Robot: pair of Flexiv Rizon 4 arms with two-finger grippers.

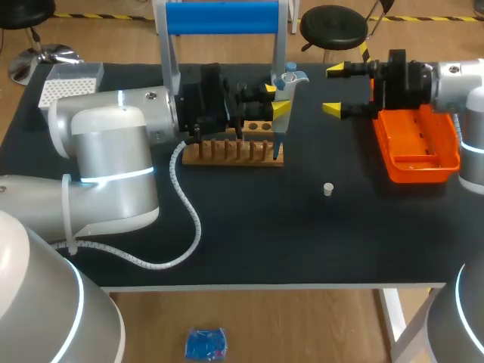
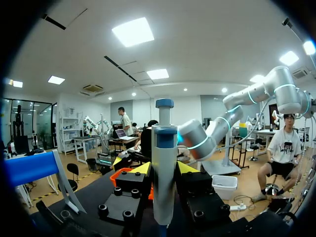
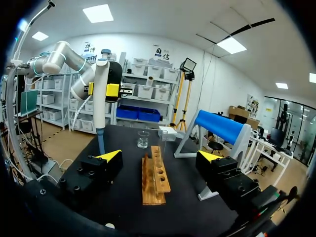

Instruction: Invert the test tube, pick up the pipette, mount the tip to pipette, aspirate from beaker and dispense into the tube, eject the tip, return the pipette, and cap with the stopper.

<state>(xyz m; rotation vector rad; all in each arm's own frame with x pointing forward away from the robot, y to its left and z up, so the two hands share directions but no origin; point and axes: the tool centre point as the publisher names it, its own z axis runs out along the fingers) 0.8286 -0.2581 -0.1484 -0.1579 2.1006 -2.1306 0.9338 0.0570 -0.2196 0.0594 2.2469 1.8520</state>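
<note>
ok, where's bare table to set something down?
Front strip of the table, nearer than the stopper; also between the wooden rack and orange tray. Crowded at the rack: the left arm holds the pipette there.

Head camera looks down from above and behind over the worktop (image 1: 302, 242); left wrist camera, close behind the pipette (image 2: 164, 173), faces the right arm (image 2: 247, 98); right wrist camera faces back across the worktop; all share the pipette.
</note>
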